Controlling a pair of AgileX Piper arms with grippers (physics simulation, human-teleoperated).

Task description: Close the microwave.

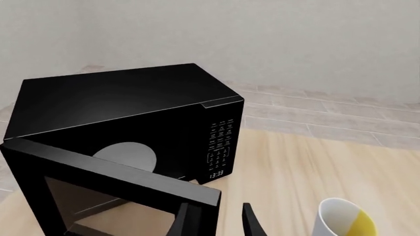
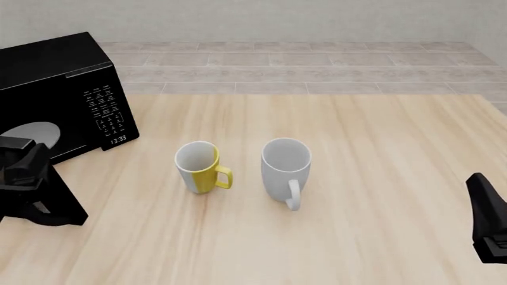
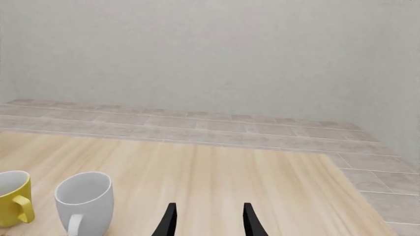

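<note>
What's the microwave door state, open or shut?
Open. In the left wrist view the microwave door swings out from the cavity, exposing the pale turntable. The left claw sits beside its free edge.

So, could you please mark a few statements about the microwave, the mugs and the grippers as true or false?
1. The microwave door is shut. False: it stands open.
2. The clock reads 13:33. True.
3. The yellow mug stands between the microwave and the white mug. True.
4. The right gripper holds the white mug. False: it is open, holding nothing.
5. The left gripper is open near the door. True.
</note>
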